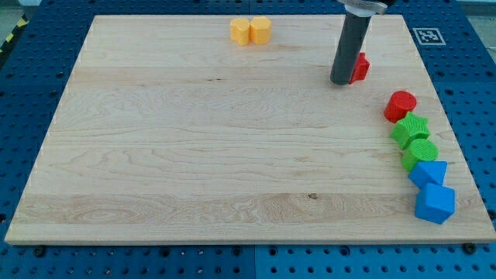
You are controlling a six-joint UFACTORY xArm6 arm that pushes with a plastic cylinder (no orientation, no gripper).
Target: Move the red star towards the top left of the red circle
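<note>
My tip sits on the pale wooden board near the view's top right, touching the left side of the red star block, which it partly hides. No jaws here, just a rod. Red circle block lies below-right of the star, apart from it, heading a column along the right edge: two green blocks, two blue blocks. Two yellow blocks touch at top centre.
</note>
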